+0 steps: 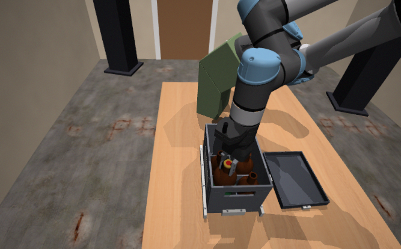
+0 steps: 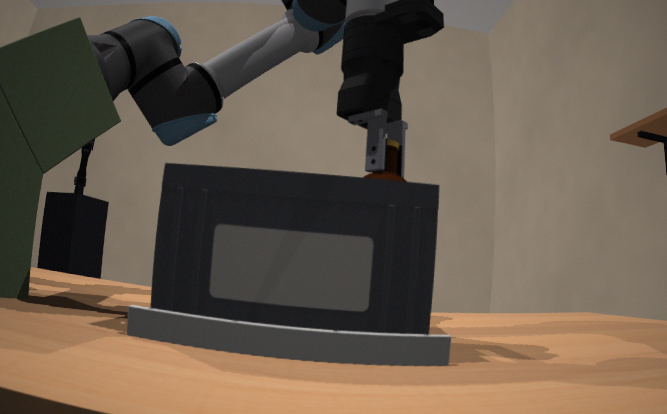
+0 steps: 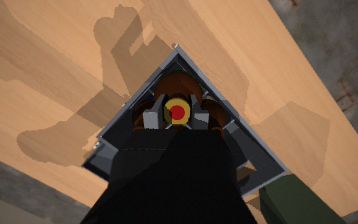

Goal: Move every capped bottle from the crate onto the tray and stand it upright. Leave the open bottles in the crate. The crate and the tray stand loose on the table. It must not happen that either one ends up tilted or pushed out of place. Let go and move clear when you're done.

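My gripper [image 1: 227, 164] is shut on the neck of a brown capped bottle [image 1: 224, 175] with a yellow and red cap [image 3: 177, 111]. The bottle is partly raised: its neck and shoulder [image 2: 388, 164] show just above the rim of the dark crate [image 2: 294, 252]. The crate [image 1: 237, 175] stands on the wooden table, and other brown bottles sit in it. One open bottle [image 1: 251, 178] stands in the front right cell. Others behind are partly hidden by my wrist. The dark grey tray [image 1: 294, 178] lies empty right of the crate.
A green box [image 1: 218, 80] stands on the table behind the crate. Dark pillars stand on the floor at the back left [image 1: 116, 36] and right [image 1: 362, 77]. A wooden shelf [image 2: 659, 123] is on the wall.
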Tool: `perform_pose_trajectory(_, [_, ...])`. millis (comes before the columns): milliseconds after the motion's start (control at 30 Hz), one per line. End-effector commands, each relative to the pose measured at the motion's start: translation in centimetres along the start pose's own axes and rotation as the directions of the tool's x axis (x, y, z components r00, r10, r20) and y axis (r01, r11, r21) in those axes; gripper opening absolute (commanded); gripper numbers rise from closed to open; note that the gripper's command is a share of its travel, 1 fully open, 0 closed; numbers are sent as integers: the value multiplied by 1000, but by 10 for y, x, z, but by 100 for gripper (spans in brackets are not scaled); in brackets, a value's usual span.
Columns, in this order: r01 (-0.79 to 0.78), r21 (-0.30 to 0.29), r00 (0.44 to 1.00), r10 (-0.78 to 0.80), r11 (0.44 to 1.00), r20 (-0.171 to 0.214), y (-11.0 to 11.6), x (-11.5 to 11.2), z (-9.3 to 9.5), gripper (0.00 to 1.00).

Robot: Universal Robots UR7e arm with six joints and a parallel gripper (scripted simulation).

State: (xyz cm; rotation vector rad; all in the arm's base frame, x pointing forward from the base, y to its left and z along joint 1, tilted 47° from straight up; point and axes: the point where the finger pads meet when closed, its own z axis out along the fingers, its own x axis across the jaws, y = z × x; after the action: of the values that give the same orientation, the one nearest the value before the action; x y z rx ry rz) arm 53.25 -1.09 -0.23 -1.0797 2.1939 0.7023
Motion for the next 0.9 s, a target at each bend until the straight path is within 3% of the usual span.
perform_pose_trajectory(0, [1, -1, 1000, -1, 1000, 0, 0, 0, -17, 0])
perform_pose_trajectory(133, [1, -1, 1000, -1, 1000, 0, 0, 0, -30, 0])
perform_pose_trajectory(233, [1, 1, 1000, -1, 1000, 0, 0, 0, -26, 0])
perform_pose_trajectory(700, [1, -1, 1000, -1, 1000, 0, 0, 0, -73, 0])
perform_pose_trajectory(867, [1, 1, 1000, -1, 1000, 0, 0, 0, -76, 0])
